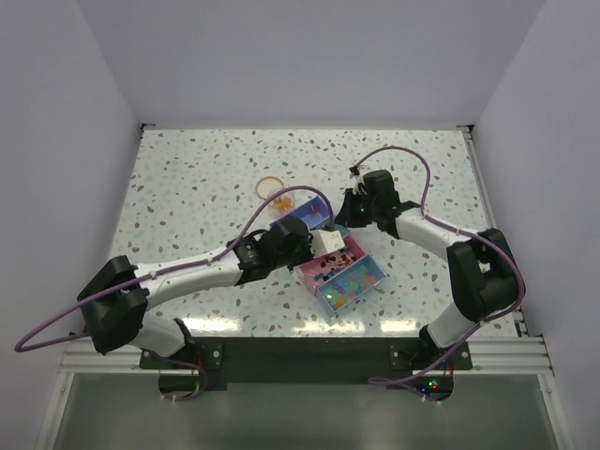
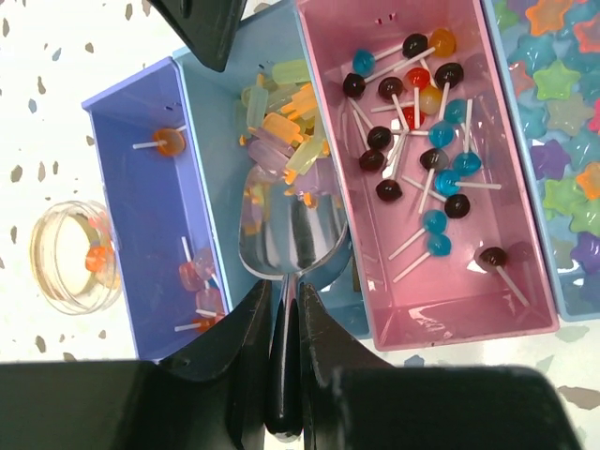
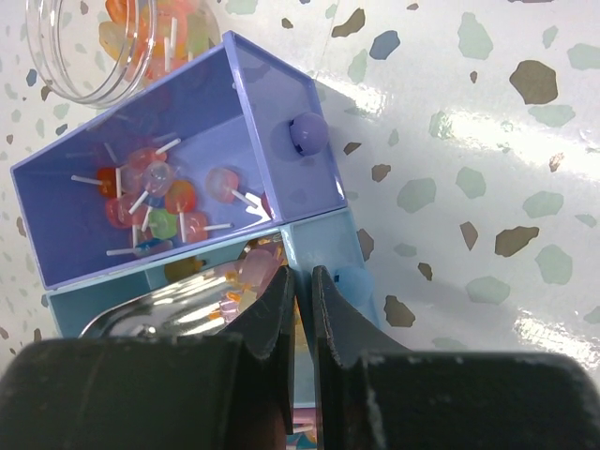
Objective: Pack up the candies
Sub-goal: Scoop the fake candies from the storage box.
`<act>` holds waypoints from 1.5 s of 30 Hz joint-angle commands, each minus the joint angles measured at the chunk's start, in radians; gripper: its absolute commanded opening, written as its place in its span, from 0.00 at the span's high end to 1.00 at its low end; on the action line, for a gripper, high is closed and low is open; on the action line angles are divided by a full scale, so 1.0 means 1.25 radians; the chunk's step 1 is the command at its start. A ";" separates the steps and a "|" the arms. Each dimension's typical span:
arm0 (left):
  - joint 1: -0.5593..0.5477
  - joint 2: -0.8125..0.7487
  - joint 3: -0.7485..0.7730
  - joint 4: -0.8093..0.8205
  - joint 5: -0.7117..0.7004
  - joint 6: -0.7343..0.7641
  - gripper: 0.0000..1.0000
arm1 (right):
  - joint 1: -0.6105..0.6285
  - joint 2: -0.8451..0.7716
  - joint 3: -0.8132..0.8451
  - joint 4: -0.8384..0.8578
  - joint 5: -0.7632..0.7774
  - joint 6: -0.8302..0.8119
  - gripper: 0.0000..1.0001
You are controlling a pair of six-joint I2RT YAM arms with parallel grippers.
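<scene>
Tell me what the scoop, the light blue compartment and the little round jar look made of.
Scoop: likely polished metal, given mirror-like reflections. Light blue compartment: probably plastic, smooth and glossy, thin walls. Jar: clear, glass or plastic; cannot tell which.

Lighting: bright, even and white, from overhead.
Table (image 1: 187, 187): evenly lit in the top view, with a row of white glare patches along the near edge. In the right wrist view a broad blown-out sheen washes out the speckle.
Shadows: soft and short beneath both arms.
Walls (image 1: 56, 112): flat grey, dimmer than the tabletop.
Scoop (image 2: 292, 234): mirror-bright, with streaked highlights.
Pink compartment (image 2: 450, 305): evenly lit, matte floor.
Candies (image 2: 412, 141): crisp in the left wrist view, too small to make out from above.
Left gripper (image 2: 284, 286), right gripper (image 3: 302, 277): near-black and soft, close to the lens.
Jar (image 2: 70, 253): slightly hazy.
</scene>
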 commanded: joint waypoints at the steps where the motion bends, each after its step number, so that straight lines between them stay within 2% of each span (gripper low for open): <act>1: -0.008 0.077 0.022 0.150 0.097 -0.081 1.00 | 0.045 0.069 -0.030 -0.113 -0.057 0.052 1.00; 6: 0.050 0.163 0.104 -0.025 0.165 -0.217 1.00 | 0.045 0.082 -0.024 -0.131 -0.075 0.054 1.00; 12: 0.065 0.218 0.179 -0.166 0.192 -0.239 1.00 | 0.045 0.092 -0.017 -0.136 -0.082 0.050 1.00; 15: 0.065 0.260 0.223 -0.241 0.203 -0.233 0.96 | 0.045 0.095 -0.016 -0.136 -0.085 0.051 1.00; 16: 0.065 0.268 0.238 -0.257 0.209 -0.232 0.96 | 0.045 0.094 -0.017 -0.135 -0.086 0.052 1.00; 17: 0.065 0.273 0.241 -0.282 0.210 -0.233 1.00 | 0.046 0.092 -0.018 -0.134 -0.087 0.052 1.00; 28: 0.065 0.216 0.180 -0.328 0.179 -0.250 1.00 | 0.045 0.086 -0.025 -0.134 -0.089 0.051 1.00; 40: 0.065 0.226 0.175 -0.375 0.186 -0.253 0.92 | 0.045 0.092 -0.035 -0.118 -0.097 0.057 1.00; 42: 0.065 0.236 0.180 -0.376 0.190 -0.252 0.99 | 0.045 0.092 -0.038 -0.115 -0.098 0.060 1.00; 45: 0.065 0.247 0.187 -0.363 0.197 -0.255 1.00 | 0.045 0.094 -0.038 -0.113 -0.098 0.057 1.00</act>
